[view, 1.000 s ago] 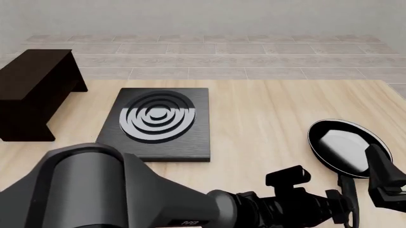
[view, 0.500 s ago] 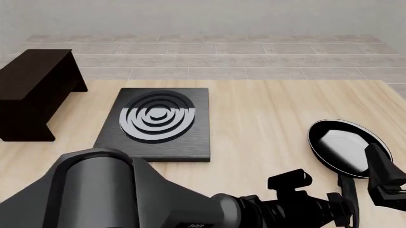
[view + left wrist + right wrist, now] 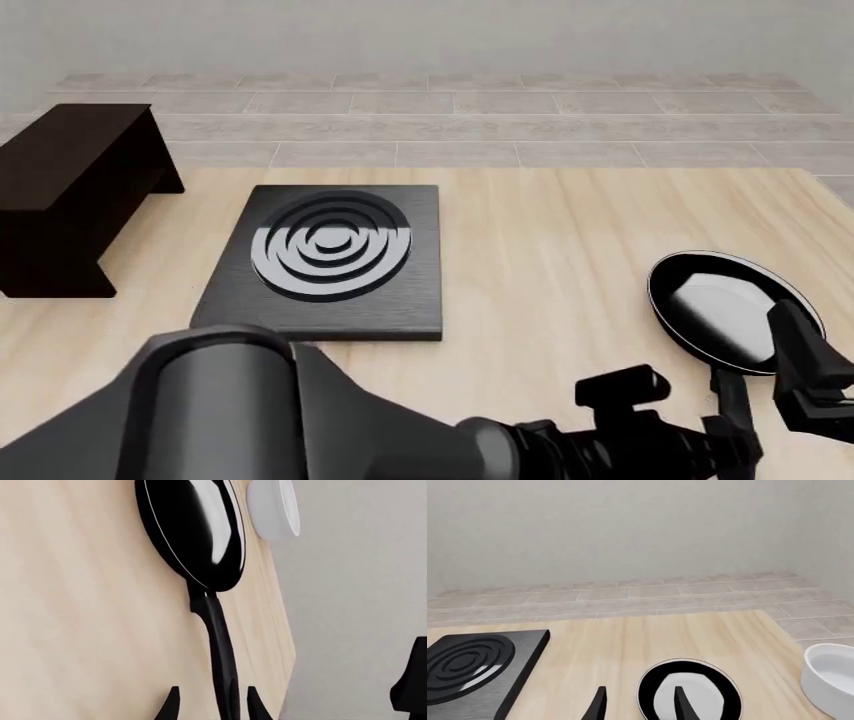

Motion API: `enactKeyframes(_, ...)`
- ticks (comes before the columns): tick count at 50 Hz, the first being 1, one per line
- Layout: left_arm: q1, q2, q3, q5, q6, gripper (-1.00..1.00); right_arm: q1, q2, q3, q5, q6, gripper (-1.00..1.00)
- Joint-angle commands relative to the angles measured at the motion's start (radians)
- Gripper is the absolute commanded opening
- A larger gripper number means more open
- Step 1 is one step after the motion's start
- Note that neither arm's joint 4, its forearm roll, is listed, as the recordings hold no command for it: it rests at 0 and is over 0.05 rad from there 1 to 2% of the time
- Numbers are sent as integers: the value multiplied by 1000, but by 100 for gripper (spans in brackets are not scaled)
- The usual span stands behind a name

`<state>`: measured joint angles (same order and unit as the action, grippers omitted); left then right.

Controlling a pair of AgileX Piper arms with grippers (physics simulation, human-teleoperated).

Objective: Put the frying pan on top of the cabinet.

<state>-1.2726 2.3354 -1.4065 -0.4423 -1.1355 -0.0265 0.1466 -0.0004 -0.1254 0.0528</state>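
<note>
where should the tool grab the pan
By the long straight handle, which points back toward the arms from the pan. The left tool already straddles it, fingers open either side, so close there rather than on the shallow round rim.

I see the frying pan (image 3: 721, 315) black, glossy white glare inside, thin pale rim, black handle. Left of it, a black square slab (image 3: 328, 262) with silver concentric rings. Farther left of the pan, the cabinet (image 3: 74, 190) reads dark brown, near black. Pale wood-grain table (image 3: 561, 250). White bowl (image 3: 830, 677) beside the pan.
</note>
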Motion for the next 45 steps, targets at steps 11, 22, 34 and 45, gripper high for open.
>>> enactKeyframes(11,-17,27,-28,0,-18,100,-2,14,0,-12,5,100)
enactKeyframes(22,-15,39,-49,11,-13,100,-1,10,0,-9,6,100)
enactKeyframes(34,-16,59,-69,13,-16,100,-3,11,0,-10,13,100)
enactKeyframes(45,-12,81,-98,18,-20,100,-4,15,0,-14,16,100)
